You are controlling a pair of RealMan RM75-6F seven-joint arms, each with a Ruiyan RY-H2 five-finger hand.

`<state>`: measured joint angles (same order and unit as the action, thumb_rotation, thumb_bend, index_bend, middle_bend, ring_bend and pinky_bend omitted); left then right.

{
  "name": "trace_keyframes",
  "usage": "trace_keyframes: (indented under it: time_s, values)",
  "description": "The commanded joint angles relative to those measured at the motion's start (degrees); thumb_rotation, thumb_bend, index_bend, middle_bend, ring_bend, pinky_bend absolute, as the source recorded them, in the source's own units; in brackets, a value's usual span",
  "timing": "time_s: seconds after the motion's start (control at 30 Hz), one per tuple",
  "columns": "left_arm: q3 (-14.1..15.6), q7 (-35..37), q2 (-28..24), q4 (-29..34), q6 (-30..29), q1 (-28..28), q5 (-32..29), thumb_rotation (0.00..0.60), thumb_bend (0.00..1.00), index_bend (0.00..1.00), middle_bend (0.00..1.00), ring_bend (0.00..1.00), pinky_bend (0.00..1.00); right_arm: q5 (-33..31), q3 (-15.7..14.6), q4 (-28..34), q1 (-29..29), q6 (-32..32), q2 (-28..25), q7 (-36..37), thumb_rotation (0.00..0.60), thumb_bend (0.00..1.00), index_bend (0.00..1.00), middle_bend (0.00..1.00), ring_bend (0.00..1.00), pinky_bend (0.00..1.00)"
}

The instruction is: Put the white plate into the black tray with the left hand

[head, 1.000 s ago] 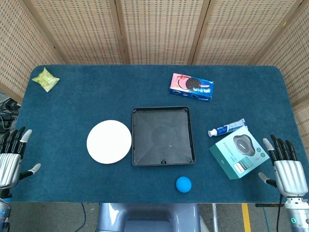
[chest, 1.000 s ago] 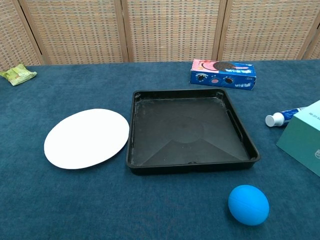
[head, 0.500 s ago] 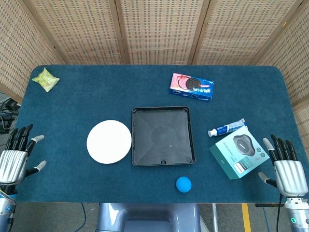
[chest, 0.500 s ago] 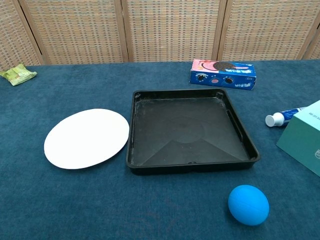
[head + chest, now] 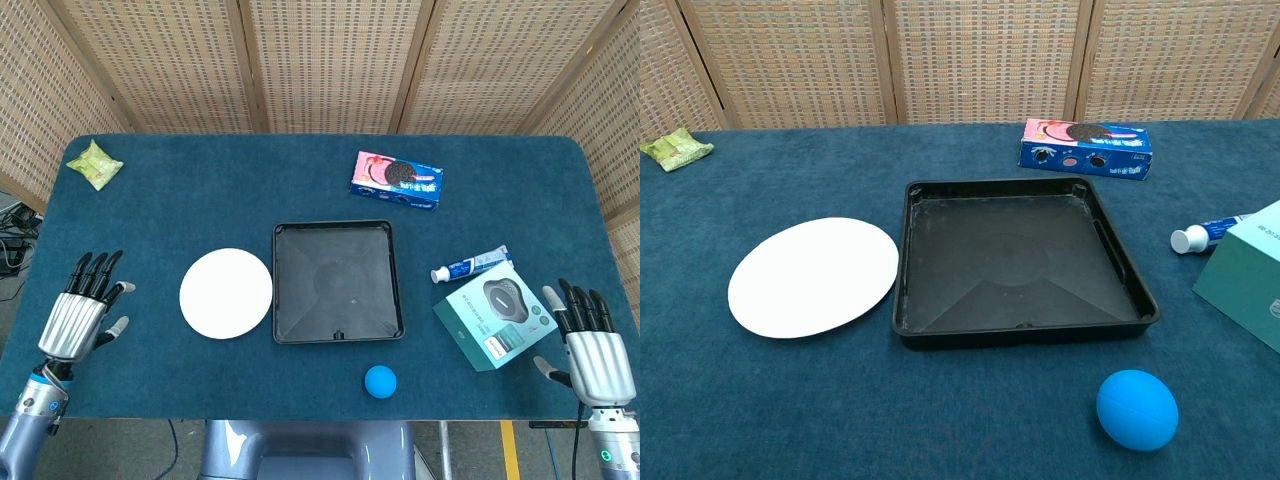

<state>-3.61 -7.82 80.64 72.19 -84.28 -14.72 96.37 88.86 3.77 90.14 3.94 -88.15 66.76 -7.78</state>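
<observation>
The white plate (image 5: 226,293) (image 5: 813,276) lies flat on the blue table, just left of the black tray (image 5: 338,330) (image 5: 1020,333), which has nothing in it. My left hand (image 5: 80,311) hovers over the table's front left part, well to the left of the plate, fingers spread and holding nothing. Over the front right corner is my right hand (image 5: 590,343), also spread and empty. Neither hand shows in the chest view.
A blue ball (image 5: 380,381) (image 5: 1137,409) sits in front of the tray. A teal box (image 5: 495,315) and a toothpaste tube (image 5: 470,266) lie to the right, a cookie box (image 5: 397,180) behind the tray, and a green packet (image 5: 95,164) at the back left corner.
My left hand has moved rightward and forward over the table, closer to the plate. The right hand and all objects have stayed put.
</observation>
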Motion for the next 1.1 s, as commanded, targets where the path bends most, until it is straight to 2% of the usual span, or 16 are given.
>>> trace_keyframes:
  time_s: [0.03, 0.23, 1.1]
  values:
    - [0.52, 0.1, 2.78, -3.32, 1.61, -1.82, 1.09, 0.6, 0.25, 0.22, 0.0, 0.0, 0.0, -0.04, -0.01, -0.09, 0.02, 0.08, 0.06, 0.01, 0.6, 0.17, 0.06, 0.0, 0.0, 0.0]
    - [1.56, 0.44, 7.01, -7.84, 4.33, -4.35, 1.72, 0.6, 0.26, 0.19, 0.0, 0.0, 0.0, -0.23, 0.07, -0.45, 0.03, 0.13, 0.15, 0.57, 0.6, 0.17, 0.06, 0.0, 0.0, 0.0]
    - [5.69, 0.67, 12.29, -13.75, 6.78, -6.95, 2.42, 0.6, 0.27, 0.2, 0.0, 0.0, 0.0, 0.36, 0.02, -0.48, -0.1, -0.48, 0.17, 0.96, 0.6, 0.17, 0.06, 0.0, 0.0, 0.0]
